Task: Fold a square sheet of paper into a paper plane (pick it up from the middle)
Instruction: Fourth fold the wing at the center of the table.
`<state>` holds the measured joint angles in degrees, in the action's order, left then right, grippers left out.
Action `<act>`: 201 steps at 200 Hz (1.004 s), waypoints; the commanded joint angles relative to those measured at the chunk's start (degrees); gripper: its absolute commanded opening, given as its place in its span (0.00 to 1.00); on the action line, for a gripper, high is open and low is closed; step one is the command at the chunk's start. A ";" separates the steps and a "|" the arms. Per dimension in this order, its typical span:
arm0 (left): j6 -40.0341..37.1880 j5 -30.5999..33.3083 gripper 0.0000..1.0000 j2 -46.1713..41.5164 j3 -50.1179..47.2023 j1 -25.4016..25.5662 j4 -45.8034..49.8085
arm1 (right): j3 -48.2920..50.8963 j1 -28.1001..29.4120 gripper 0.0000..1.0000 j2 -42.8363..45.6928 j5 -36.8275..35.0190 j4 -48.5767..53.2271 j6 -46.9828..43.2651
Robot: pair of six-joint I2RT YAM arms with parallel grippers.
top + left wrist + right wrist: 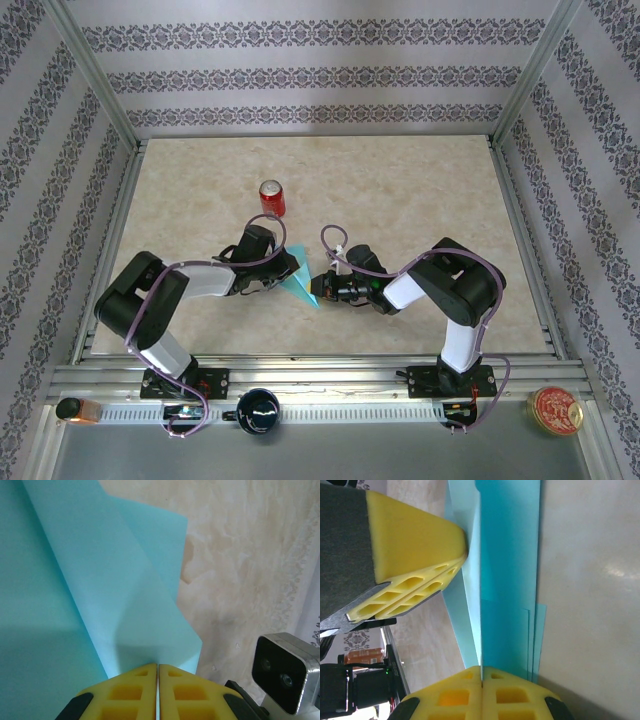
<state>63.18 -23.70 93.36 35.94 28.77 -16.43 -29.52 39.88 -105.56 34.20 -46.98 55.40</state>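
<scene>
The square sheet of paper (301, 284) is turquoise-blue and folded into a slim pointed, layered shape, held off the table between my two grippers. My left gripper (287, 268) comes at it from the left. In the left wrist view its yellow fingertips (158, 666) are shut on an edge of the paper (100, 580), whose folded flaps spread away above them. My right gripper (323, 287) meets the paper from the right. Its yellow jaws (481, 669) are shut on a crease of the paper (510, 555), and the left gripper's yellow fingers (415, 545) pinch the same paper further along.
A red soda can (272, 198) stands upright on the table behind the grippers. On the near rail sit a dark cup (258, 410), an orange bottle (75, 408) and a red-lidded tin (555, 410). Patterned walls enclose the marbled tabletop (420, 200).
</scene>
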 commanded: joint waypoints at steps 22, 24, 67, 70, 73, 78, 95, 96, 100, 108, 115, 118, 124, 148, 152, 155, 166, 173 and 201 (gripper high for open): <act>-1.39 0.72 0.10 2.04 1.27 -0.61 -2.45 | 0.69 -0.77 0.00 -1.47 -0.18 3.67 -0.11; -1.39 0.69 0.10 2.05 1.29 -0.60 -2.47 | 0.62 -0.77 0.00 -1.47 -0.18 3.74 -0.09; -1.37 0.76 0.10 2.35 1.36 -0.81 -2.56 | 0.59 -0.77 0.00 -1.06 -0.18 4.09 -0.42; -1.39 0.69 0.10 2.42 1.47 -0.82 -2.52 | 0.60 -0.77 0.00 -1.05 -0.23 4.09 -0.38; -1.43 0.74 0.10 2.44 1.49 -0.78 -2.48 | 0.59 -0.77 0.00 -1.05 -0.26 4.09 -0.45; -1.39 0.66 0.10 2.48 1.58 -0.76 -2.46 | 0.52 -0.77 0.00 -1.04 -0.27 4.09 -0.54; -1.39 0.66 0.10 2.75 1.73 -0.89 -2.28 | 0.51 -0.77 0.00 -1.10 -0.27 4.09 -0.55; -1.39 0.58 0.10 2.77 1.74 -0.86 -2.29 | 0.51 -0.77 0.00 -1.12 -0.27 4.09 -0.55; -1.41 0.57 0.10 2.87 1.80 -0.89 -2.27 | 0.51 -0.77 0.00 -1.18 -0.27 4.09 -0.51; -1.39 0.41 0.10 3.03 1.93 -0.90 -2.15 | 0.51 -0.77 0.00 -1.18 -0.27 4.09 -0.55; -1.47 0.32 0.10 3.14 1.98 -0.86 -2.21 | 0.60 -0.77 0.00 -1.23 -0.27 4.09 -0.55; -1.48 0.31 0.10 3.14 2.09 -0.89 -2.16 | 0.59 -0.77 0.00 -1.23 -0.23 4.09 -0.53; -1.56 0.30 0.10 3.26 2.19 -0.90 -1.89 | 0.60 -0.77 0.00 -1.30 -0.28 4.09 -0.55; -1.57 0.31 0.10 3.79 2.46 -0.99 -1.22 | 0.52 -0.85 0.00 -1.19 -0.29 4.09 -0.54; -1.53 0.26 0.10 3.89 2.51 -0.98 -1.15 | 0.60 -0.85 0.00 -1.23 -0.35 4.09 -0.54; -1.54 0.27 0.10 3.97 2.55 -0.95 -1.03 | 0.60 -0.85 0.00 -1.23 -0.36 5.22 -0.53; -1.48 0.26 0.10 4.26 2.55 -1.00 -0.85 | 0.59 -0.94 0.00 -1.14 -0.27 5.56 -0.56; -1.48 0.24 0.10 4.45 2.45 -0.99 -0.69 | 0.60 -0.94 0.00 -1.14 -0.27 5.57 -0.56; -1.89 -0.53 0.09 5.31 2.55 -0.99 -0.54 | 0.76 -1.02 0.00 -0.97 -0.27 5.56 -0.41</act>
<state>63.16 -23.97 97.27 37.43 28.71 -17.41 -29.63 39.86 -105.56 34.24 -46.54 55.40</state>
